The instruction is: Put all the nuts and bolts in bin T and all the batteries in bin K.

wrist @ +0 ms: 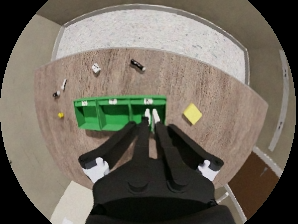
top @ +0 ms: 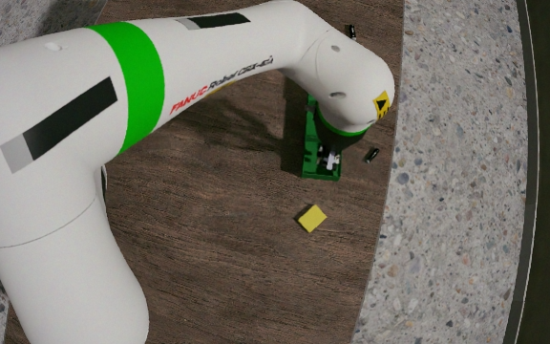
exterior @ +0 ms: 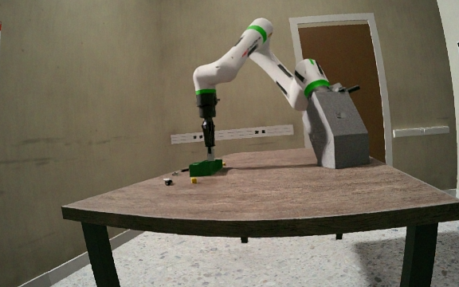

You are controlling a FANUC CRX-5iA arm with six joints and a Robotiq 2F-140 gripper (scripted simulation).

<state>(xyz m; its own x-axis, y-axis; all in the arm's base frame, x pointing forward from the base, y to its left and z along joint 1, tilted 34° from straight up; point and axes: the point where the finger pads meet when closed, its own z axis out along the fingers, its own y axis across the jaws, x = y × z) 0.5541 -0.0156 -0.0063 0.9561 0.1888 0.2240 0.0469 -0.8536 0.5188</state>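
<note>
A green bin row (top: 309, 164) (exterior: 200, 169) (wrist: 99, 116) has three compartments; its small white labels cannot be read. My gripper (top: 330, 160) (exterior: 210, 155) (wrist: 150, 114) is shut to a narrow gap, pointing down at the right compartment in the wrist view, tips at about rim height. I see nothing clearly between the tips; the fingers and arm hide part of that compartment. A black battery-like cylinder (top: 372, 155) (wrist: 137, 65) lies beyond the row. A small bolt-like silver piece (wrist: 64, 84) lies left of it, near a black-and-white piece (exterior: 168, 182) (wrist: 56, 94).
A yellow block (top: 312, 218) (wrist: 192, 114) lies right of the bin row in the wrist view. A small yellow piece (exterior: 194, 180) (wrist: 61, 115) lies at its left. A small white piece with dark spots (wrist: 96, 67) lies beyond the row, toward the table edge.
</note>
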